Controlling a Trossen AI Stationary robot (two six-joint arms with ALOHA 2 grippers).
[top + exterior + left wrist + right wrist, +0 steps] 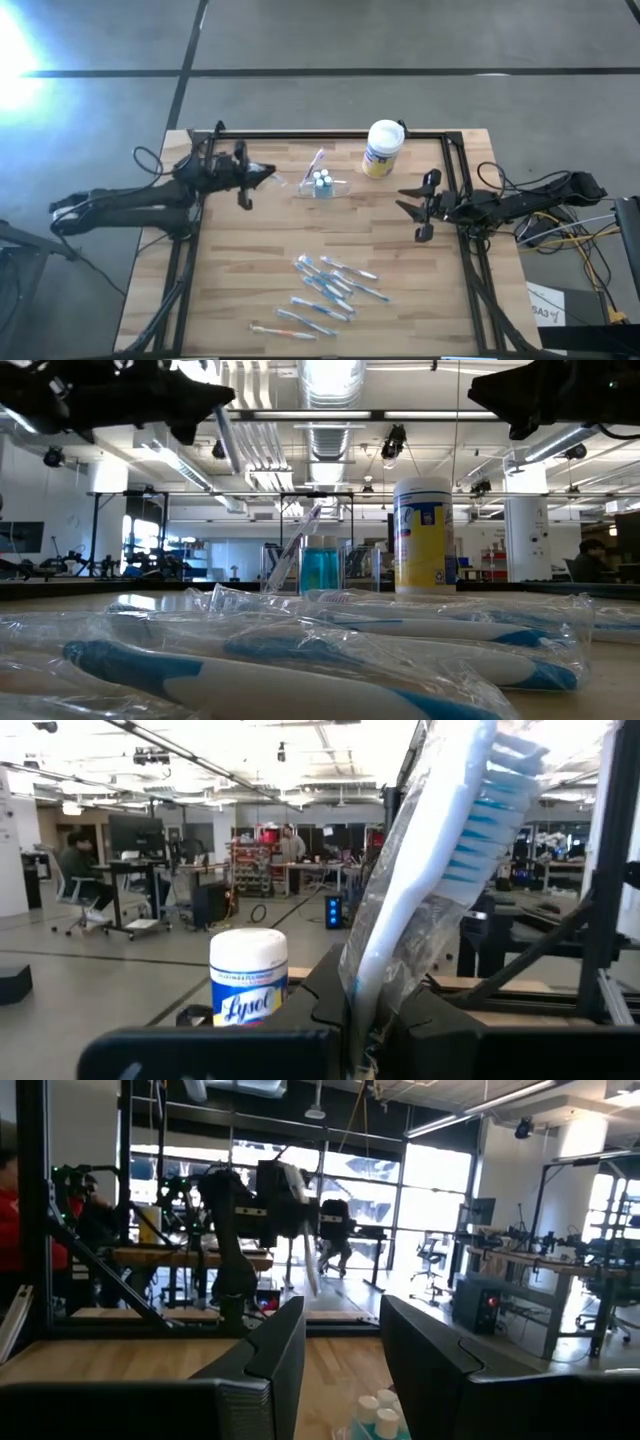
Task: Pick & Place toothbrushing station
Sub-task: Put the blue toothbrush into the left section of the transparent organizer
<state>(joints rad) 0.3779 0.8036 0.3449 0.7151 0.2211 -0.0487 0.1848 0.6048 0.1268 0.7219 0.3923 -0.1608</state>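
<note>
The toothbrushing station (pixel 322 184) is a low clear plastic holder with white-topped blue bottles, standing on the table at mid-far. One wrapped toothbrush (pixel 317 161) leans in it; the station also shows in the low view (pixel 320 567). My left gripper (pixel 247 178), left of the station and above the table, is shut on a white and blue toothbrush in a clear wrapper (pixel 440 870). My right gripper (pixel 420 206) is open and empty, right of the station; between its fingers (pixel 340 1365) I see the station's bottles (pixel 376 1415). My left gripper pinches the wrapped toothbrush by its handle (pixel 362 995) between the two fingers, wrapper and all. The handle end sticks out past the fingertips toward the station, slanting down, bristle head up. It is lifted clear of the table (pixel 262 174).
A white canister with a yellow label (pixel 383 148) stands right of the station, near the far edge. Several wrapped toothbrushes (pixel 325 290) lie in a loose pile near the table's front edge. A black frame (pixel 330 134) runs along the far and side edges.
</note>
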